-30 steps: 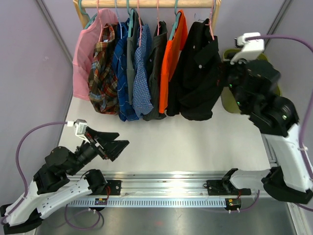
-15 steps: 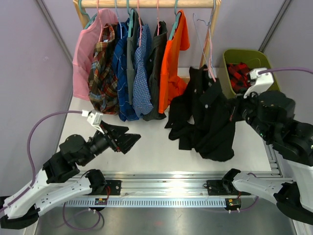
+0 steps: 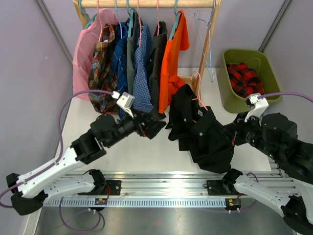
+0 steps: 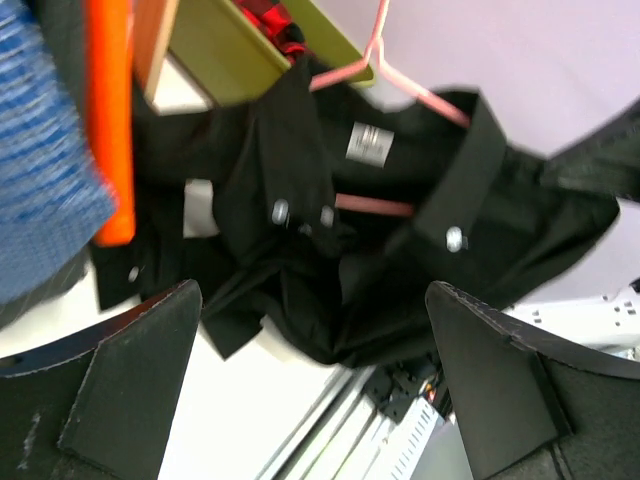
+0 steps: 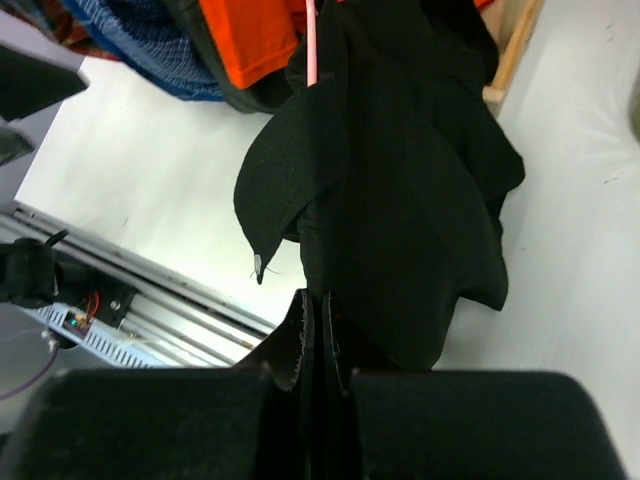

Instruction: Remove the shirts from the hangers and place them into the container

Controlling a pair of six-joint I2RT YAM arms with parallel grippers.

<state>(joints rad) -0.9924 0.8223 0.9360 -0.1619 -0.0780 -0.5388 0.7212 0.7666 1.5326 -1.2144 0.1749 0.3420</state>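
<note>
1. Top external view: the right gripper (image 3: 229,136) has its jaws clenched on the black shirt (image 3: 203,132). It grasps a fold at the edge of the shirt nearest to it, and the rest of the cloth spreads away from the jaws toward the rack.
2. On the right wrist view the two fingers (image 5: 298,350) are pressed together with black cloth pinched at their tips. The bulk of the shirt is bunched just ahead of them.
3. The pink hanger (image 3: 197,90) is inside the collar of the black shirt, at the end of the shirt far from the right jaws. Its hook sticks out of the collar, near the wooden post (image 3: 206,49).
4. The left gripper (image 3: 157,125) has its jaws fully released and they hold nothing. They point at the black shirt, which is just ahead of them and apart from them. On the left wrist view the collar, the label and the snaps of the shirt show in the gap between the two spread fingers.
5. The container (image 3: 224,93) stands beyond the right jaws, well apart from them. A red-and-black plaid shirt (image 3: 244,78) lies inside it.
6. Beyond the left jaws the other shirts hang from the rail (image 3: 146,3): the pink shirt (image 3: 85,49), the brown-red plaid shirt (image 3: 100,73), the blue checked shirt (image 3: 142,73), the dark grey shirt (image 3: 157,49) and the orange shirt (image 3: 173,54).
7. A pale blue hanger (image 3: 211,73) hangs bare at the end of the rail.
</note>
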